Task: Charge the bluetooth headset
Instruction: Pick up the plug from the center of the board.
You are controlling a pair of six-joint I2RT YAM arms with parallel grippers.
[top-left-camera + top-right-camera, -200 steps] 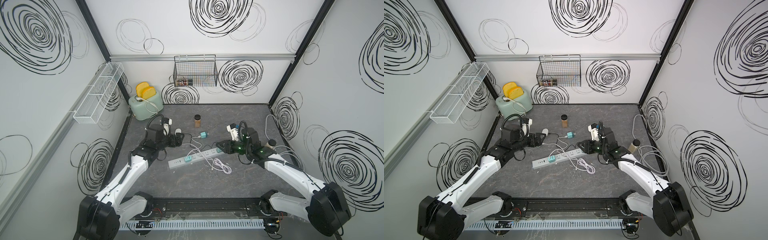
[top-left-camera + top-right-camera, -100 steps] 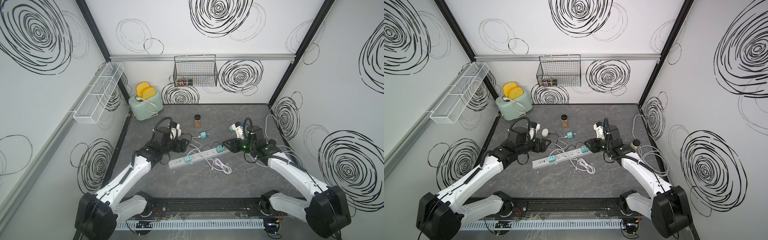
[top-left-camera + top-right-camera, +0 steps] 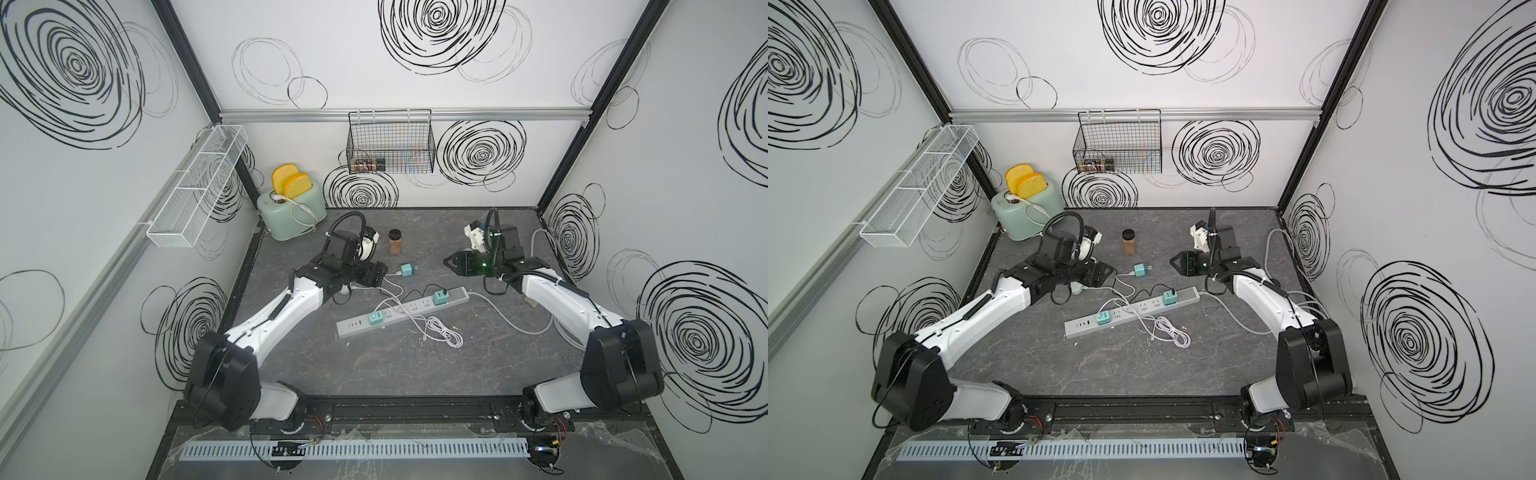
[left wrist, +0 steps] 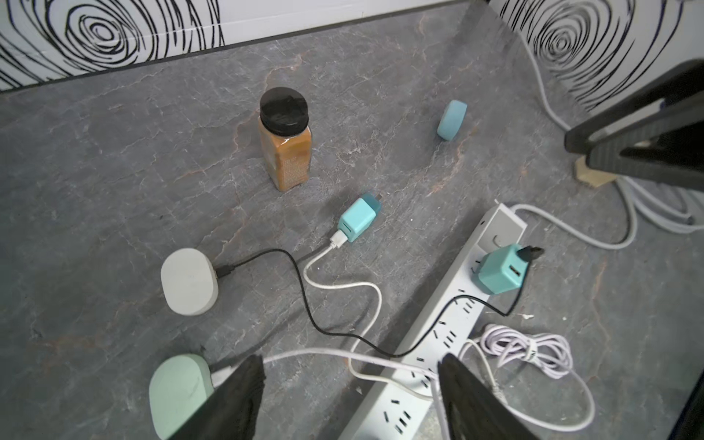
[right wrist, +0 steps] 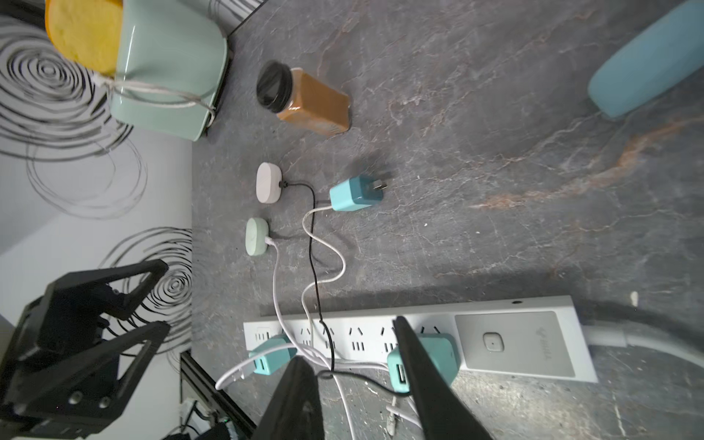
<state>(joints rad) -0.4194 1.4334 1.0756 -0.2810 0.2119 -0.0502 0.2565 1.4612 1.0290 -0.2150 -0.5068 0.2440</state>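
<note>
A white bluetooth headset case (image 4: 189,281) lies on the dark table. A black cable runs from it to a teal adapter (image 4: 499,272) plugged into the white power strip (image 3: 411,309). A pale green case (image 4: 179,392) sits beside it with a white cable attached. My left gripper (image 4: 350,365) hovers open over the cables near the strip's left half and is also visible in a top view (image 3: 376,276). My right gripper (image 5: 348,341) is open and empty above the strip (image 5: 514,343), set back from that adapter (image 5: 430,358).
A loose teal adapter (image 3: 408,270) with a white cable lies behind the strip. A spice jar (image 3: 395,242) stands near it, and a blue case (image 4: 451,120) lies further right. A toaster (image 3: 291,208) fills the back left corner. A coiled lilac cable (image 3: 444,334) lies in front of the strip.
My right gripper has come off the strip's right-end adapter, opened wider and drawn up and back. My left gripper has moved right towards the strip, its jaws slightly narrower.
</note>
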